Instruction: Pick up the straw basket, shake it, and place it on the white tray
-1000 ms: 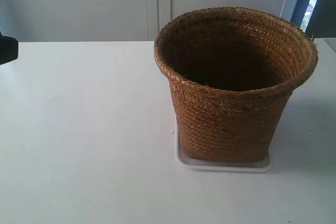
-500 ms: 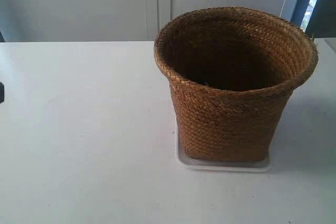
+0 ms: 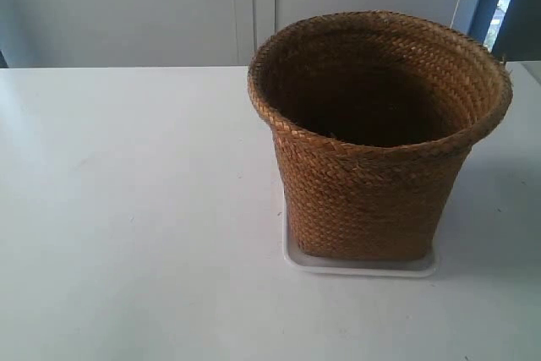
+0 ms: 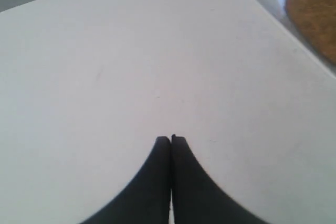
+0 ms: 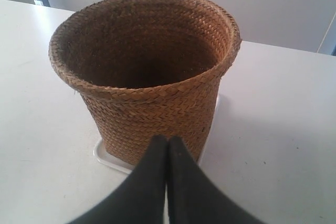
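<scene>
Straw basket (image 3: 363, 200) stands upright on the white tray (image 3: 355, 266), and only a thin strip of tray rim shows around the basket's base. Placement step looks done, so the task is judged at its end. Left gripper (image 4: 171, 139) has its jaws pressed together and empty, over bare table (image 3: 127, 209) well apart from the basket, with a tray corner and a bit of weave at the edge of its view. Right gripper (image 5: 167, 138) also has its jaws pressed together with nothing between them, near the basket and facing its side wall, not touching it as far as can be told. No arm shows in the exterior view. Next move probably calls only for keeping both arms off the basket rim so nothing tips. Basket is coarse brown braided straw with a wide flared round rim, a narrower squarish base, a dark inside and some stray fibres. Tray is glossy white plastic, shallow, with rounded corners. The basket hides most of the tray, so whether the base sits fully inside the tray's rim is unclear. Table is matte white and smooth.
</scene>
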Available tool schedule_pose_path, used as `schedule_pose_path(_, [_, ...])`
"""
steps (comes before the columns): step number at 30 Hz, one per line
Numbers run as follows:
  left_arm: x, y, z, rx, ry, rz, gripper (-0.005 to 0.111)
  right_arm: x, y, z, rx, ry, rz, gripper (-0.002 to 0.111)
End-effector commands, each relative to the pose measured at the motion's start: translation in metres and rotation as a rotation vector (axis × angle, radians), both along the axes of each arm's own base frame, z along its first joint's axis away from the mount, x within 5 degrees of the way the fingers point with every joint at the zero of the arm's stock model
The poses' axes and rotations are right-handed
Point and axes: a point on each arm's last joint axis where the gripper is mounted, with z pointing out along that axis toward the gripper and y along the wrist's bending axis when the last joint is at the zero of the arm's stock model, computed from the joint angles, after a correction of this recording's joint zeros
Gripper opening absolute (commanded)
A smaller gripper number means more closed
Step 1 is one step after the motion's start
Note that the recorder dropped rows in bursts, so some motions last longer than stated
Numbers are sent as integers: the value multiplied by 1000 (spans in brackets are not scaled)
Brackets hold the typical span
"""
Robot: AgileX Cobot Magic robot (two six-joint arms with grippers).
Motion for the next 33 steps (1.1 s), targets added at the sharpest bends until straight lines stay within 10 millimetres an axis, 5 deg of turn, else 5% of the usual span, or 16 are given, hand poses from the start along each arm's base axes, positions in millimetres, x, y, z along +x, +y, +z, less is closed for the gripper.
schedule_pose_path(1, [-6, 17, -22, -27, -119, 154, 0, -1, 0, -1, -9, -2, 3, 0])
schedule_pose_path(9, [-22, 33, -61, -53, -159, 363, 0, -1, 0, -1, -9, -2, 3, 0])
schedule_pose_path(16, [-24, 34, -66, -51, -139, 379, 0, -1, 0, -1, -9, -2, 3, 0])
schedule_pose_path(24, [-37, 30, -110, -161, -128, 387, 0, -1, 0, -1, -9, -2, 3, 0])
schedule_pose_path(28, [-41, 28, -114, -209, -91, 394, 0, -1, 0, -1, -9, -2, 3, 0])
schedule_pose_path(33, [-41, 28, -113, -59, -108, 322, 0, -1, 0, -1, -9, -2, 3, 0])
